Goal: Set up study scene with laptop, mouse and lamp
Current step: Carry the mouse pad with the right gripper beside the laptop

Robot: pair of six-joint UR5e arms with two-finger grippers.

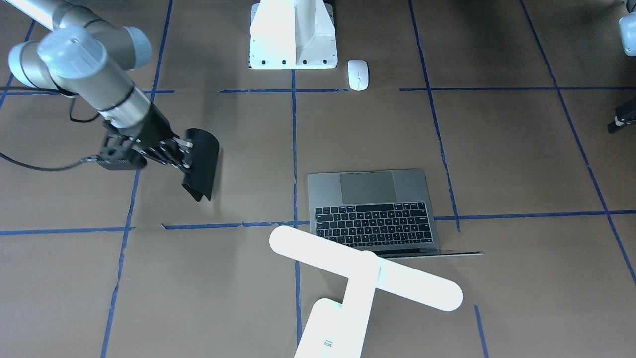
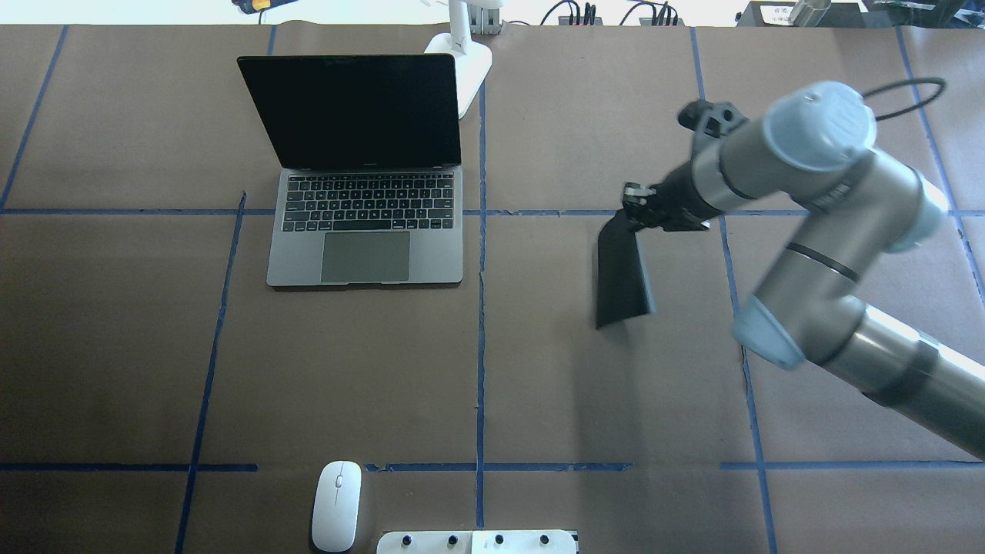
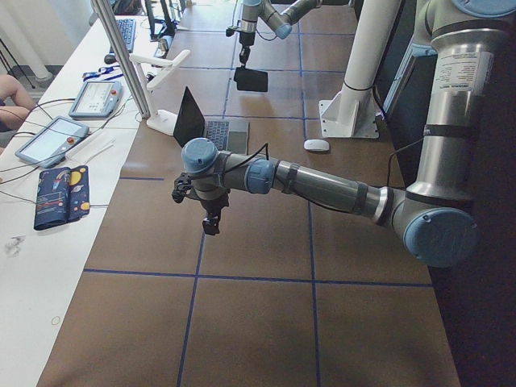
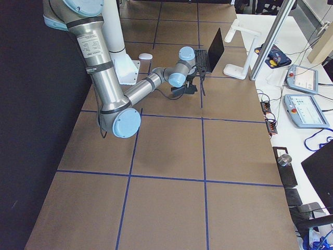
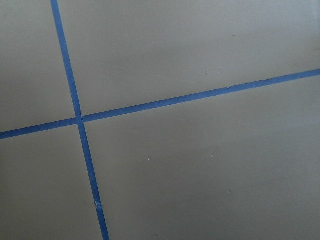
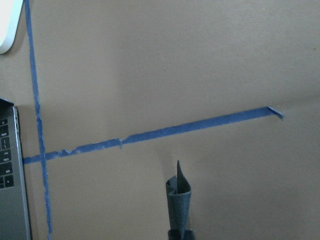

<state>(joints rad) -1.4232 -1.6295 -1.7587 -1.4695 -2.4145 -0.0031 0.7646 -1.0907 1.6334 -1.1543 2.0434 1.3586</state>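
I see right fingers (image 1: 180,153) clamped on black pad (image 1: 202,166) | mouse (image 1: 358,75) well apart, beside white pedestal (image 1: 293,47) | left fingers (image 3: 211,225): can't tell

- The overhead view's top edge cuts off the head of the lamp (image 2: 460,63); we see only its base and lower stem.
- The left gripper (image 3: 211,228) is too small in the left side view for us to tell how its jaws stand.
- In the right wrist view the black pad (image 6: 178,200) runs off the bottom edge and the laptop (image 6: 12,200) off the left.
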